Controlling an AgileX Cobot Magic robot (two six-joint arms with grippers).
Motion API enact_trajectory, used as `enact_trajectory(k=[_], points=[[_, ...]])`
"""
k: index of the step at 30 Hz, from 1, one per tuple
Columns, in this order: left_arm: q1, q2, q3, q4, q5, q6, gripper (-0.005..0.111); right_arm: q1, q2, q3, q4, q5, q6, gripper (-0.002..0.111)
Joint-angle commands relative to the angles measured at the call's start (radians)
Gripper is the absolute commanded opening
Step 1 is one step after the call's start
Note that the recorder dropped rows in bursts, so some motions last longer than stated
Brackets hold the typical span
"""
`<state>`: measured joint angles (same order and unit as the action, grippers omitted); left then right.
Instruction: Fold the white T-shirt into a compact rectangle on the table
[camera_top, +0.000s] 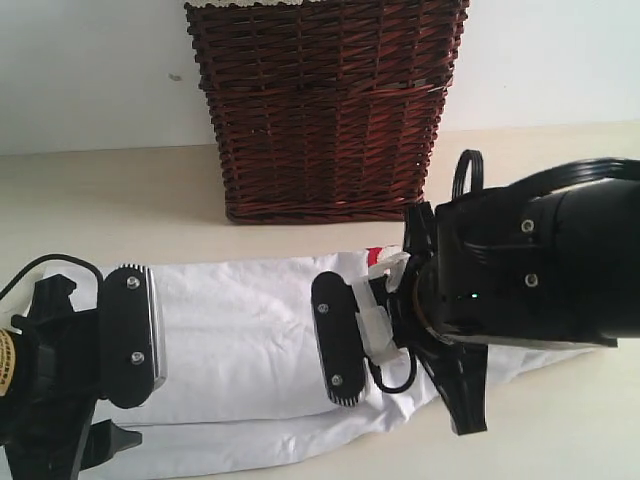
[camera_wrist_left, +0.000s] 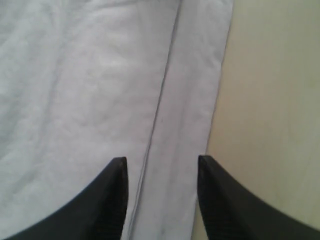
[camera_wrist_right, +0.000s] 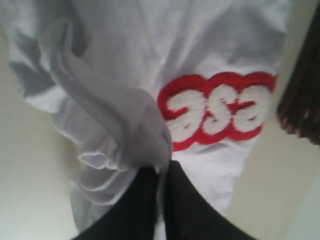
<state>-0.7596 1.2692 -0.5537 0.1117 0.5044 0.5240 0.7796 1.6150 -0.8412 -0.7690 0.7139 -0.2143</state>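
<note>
White T-shirt lay in a long strip, folding seemingly unfinished; right gripper pinched its bunched cloth, left gripper fingers spread, empty.

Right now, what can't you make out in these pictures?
Exterior view: the right arm covers the white T-shirt's end and most lettering.
Exterior view: the basket's top, cut off by the frame edge.
Right wrist view: cloth bunched in the right claw hides part of the lettering.
Left wrist view: whether the left claw touches the cloth, too close to tell.
</note>
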Motion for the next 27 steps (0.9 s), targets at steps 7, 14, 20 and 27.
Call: enact_trajectory(k=[7,14,20,27], points=[[-0.007,-0.007,-0.003,-0.021,-0.018,-0.008,0.044,-0.045,0.109,-0.007,-0.284,-0.055,0.314,0.022],[-0.007,-0.007,-0.003,-0.029,-0.019,-0.008,0.044,-0.067,0.147,-0.007,-0.434,-0.008,0.594,0.042],[-0.007,-0.007,-0.003,-0.029,-0.021,-0.008,0.044,-0.065,0.108,-0.007,-0.403,0.103,0.660,0.042],[-0.007,-0.009,-0.003,-0.043,-0.021,-0.008,0.044,-0.066,-0.037,-0.036,0.179,0.070,0.288,0.037]])
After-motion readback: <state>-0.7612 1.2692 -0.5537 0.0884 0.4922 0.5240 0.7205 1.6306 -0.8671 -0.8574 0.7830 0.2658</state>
